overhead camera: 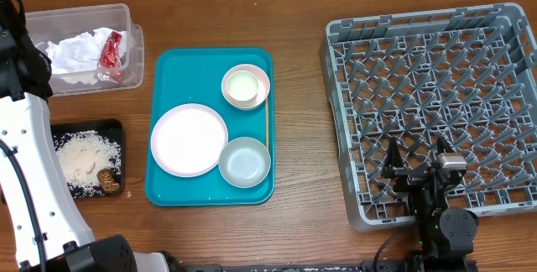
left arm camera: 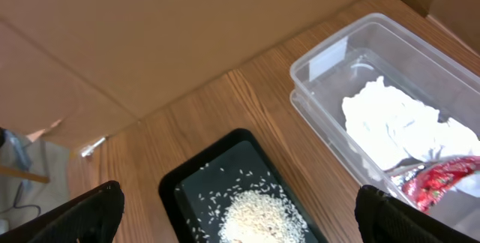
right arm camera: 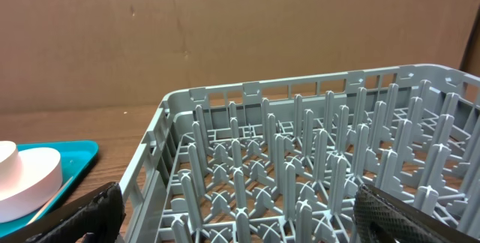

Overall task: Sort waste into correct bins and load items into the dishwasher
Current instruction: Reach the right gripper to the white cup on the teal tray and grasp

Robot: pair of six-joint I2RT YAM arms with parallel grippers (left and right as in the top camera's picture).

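Right gripper point(overhead camera: 417, 150): fingers spread, empty, above the dish rack point(overhead camera: 419, 20) at its 6 o'clock edge. Left gripper point(left arm camera: 238, 192): fingers spread, empty, over the black tray point(left arm camera: 225, 157). The pale pink plate point(overhead camera: 189, 140) lies on the teal tray point(overhead camera: 172, 79), 9 o'clock of the rack. I judge it rigid, glossy and slippery, so I pinch its rim.

Crumbs point(left arm camera: 257, 214) in black tray point(left arm camera: 217, 165) beside clear tub point(left arm camera: 324, 61)

1 teal serving tray point(overhead camera: 168, 79) lies on the wooden table point(overhead camera: 302, 138), well left of the right gripper point(overhead camera: 417, 161); brown cardboard point(right arm camera: 225, 33) stands beyond its jaws.
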